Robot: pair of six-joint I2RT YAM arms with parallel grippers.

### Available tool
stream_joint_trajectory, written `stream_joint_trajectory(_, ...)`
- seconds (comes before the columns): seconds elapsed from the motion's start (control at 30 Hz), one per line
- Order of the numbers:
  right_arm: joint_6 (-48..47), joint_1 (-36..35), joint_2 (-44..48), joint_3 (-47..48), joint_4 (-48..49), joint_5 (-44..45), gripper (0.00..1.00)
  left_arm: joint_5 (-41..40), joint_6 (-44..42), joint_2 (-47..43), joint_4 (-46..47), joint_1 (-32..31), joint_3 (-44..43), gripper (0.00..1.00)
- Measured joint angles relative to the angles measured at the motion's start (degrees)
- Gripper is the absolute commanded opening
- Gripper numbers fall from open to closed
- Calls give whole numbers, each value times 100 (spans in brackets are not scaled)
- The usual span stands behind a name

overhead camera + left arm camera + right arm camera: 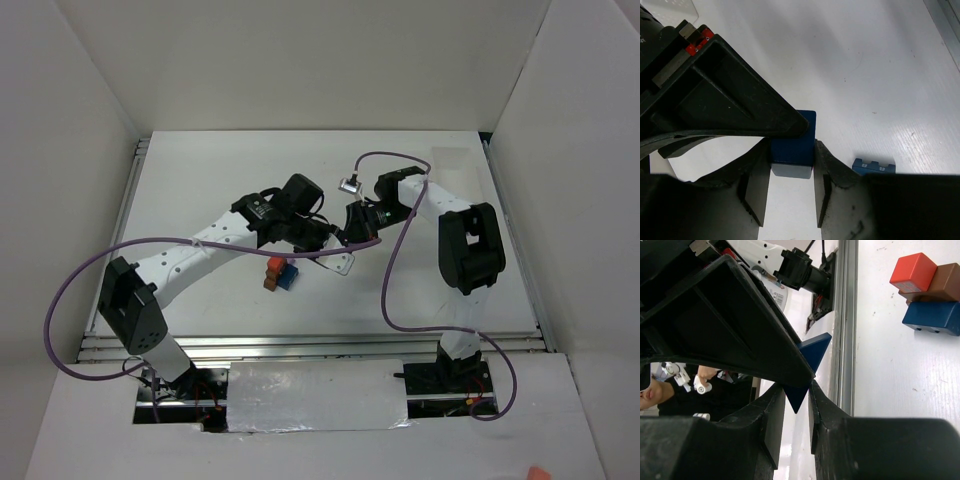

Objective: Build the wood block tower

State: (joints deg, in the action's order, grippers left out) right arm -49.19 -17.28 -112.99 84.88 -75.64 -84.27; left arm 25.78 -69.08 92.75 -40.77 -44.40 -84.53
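Observation:
A dark blue block (790,142) hangs above the table mid-scene, held from two sides at once. My left gripper (792,152) has both pads against its sides. My right gripper (797,390) is shut on the same block (815,352), which shows there as a blue wedge. The two grippers meet in the top view, the left gripper (328,238) beside the right gripper (347,234). The wood block tower stands below them as a small cluster: a red block (913,271), a brown block (942,282) and a notched blue block (932,317).
The cluster (280,273) sits just in front of the joined grippers. A clear plastic tray (341,266) lies right of it. A metal rail (300,345) runs along the table's near edge. White walls enclose the left, right and back.

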Motion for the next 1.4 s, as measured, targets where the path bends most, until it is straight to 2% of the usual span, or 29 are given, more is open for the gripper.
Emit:
stream_joint_trajectory(0.03, -2, 0, 2, 0, -7, -4, 0, 2, 7, 0, -20, 0, -11, 39)
stream_joint_trajectory(0.07, -4, 0, 4, 0, -7, -7, 0, 2, 0, 0, -28, 0, -13, 32)
stream_joint_trajectory(0.17, -17, -2, 4, 0, -11, -7, 6, 4, 7, 0, -31, 0, -13, 22)
stream_joint_trajectory(0.2, -17, -2, 4, 0, -11, -4, 17, 4, 9, 0, -31, 0, -13, 18)
stream_joint_trajectory(0.27, -20, -2, 4, 0, -11, -4, 23, 7, 28, 0, -26, 0, -13, 8)
stream_joint_trajectory(0.3, -24, 0, 7, 0, -13, -4, 33, 7, 42, 0, -22, 0, -13, 6)
stream_joint_trajectory(0.37, -37, 0, 33, 0, -15, -4, 38, 13, 118, 0, 0, 0, -13, 1)
stream_joint_trajectory(0.4, -68, 7, 74, 0, -13, 0, 44, 20, 195, 0, 17, -2, -13, 0)
stream_joint_trajectory(0.47, -103, 50, 184, 0, -39, 2, 99, 20, 385, -11, 83, -4, -13, 0)
stream_joint_trajectory(0.63, -420, 321, 994, -116, -44, -17, 100, 48, 1104, -127, 229, 11, -9, 0)
stream_joint_trajectory(0.77, -647, 706, 1703, -295, -94, -50, 100, -20, 1788, -586, 654, 31, 232, 0)
stream_joint_trajectory(0.9, -815, 1158, 1871, -337, -129, -57, 100, -387, 2544, -1281, 1174, 39, 612, 0)
stream_joint_trajectory(1.0, -876, 1676, 1867, -273, -177, -33, 100, -669, 3080, -1456, 1416, 39, 612, 0)
stream_joint_trajectory(1.1, -914, 2249, 1687, 433, -210, -17, 100, -946, 3534, -1379, 1484, 44, 522, 0)
stream_joint_trajectory(1.2, -925, 2664, 1408, 1554, -155, -28, 100, -1296, 3978, -1176, 1515, 50, 262, 0)
stream_joint_trajectory(1.3, -960, 2712, 1217, 2621, -160, -42, 100, -1613, 4439, -1060, 1569, 72, 0, 0)
stream_joint_trajectory(1.4, -918, 2581, 1117, 3305, -146, -70, 100, -2037, 5171, -1043, 1668, 81, -258, 0)
